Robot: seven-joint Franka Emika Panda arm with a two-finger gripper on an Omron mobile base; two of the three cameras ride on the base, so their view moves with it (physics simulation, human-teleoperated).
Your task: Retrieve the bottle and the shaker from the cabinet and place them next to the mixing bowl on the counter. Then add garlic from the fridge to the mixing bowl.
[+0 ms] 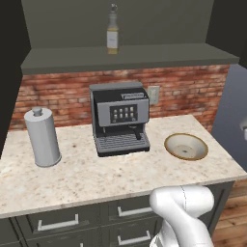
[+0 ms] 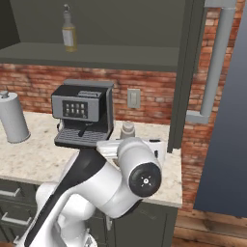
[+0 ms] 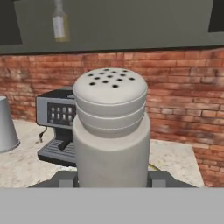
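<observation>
My gripper [image 3: 111, 177] is shut on the shaker [image 3: 110, 131], a pale grey cylinder with a holed cap that stands upright between the dark fingers [image 3: 159, 178]. In the right base view the shaker's cap [image 2: 127, 129] pokes up just behind my arm, above the counter to the right of the coffee machine. The bottle [image 1: 112, 33] of yellowish liquid stands on the open cabinet shelf [image 1: 130, 57] above the coffee machine; the right base view also has the bottle [image 2: 69, 30], as does the hand view [image 3: 59, 22]. The mixing bowl [image 1: 186, 146] sits on the counter's right part.
A grey coffee machine [image 1: 119, 118] stands mid-counter against the brick wall. A tall grey canister [image 1: 42, 136] is at the left. The fridge [image 2: 226, 120] with its long handle [image 2: 212, 62] borders the counter on the right. Drawers [image 1: 72, 223] run below the counter edge.
</observation>
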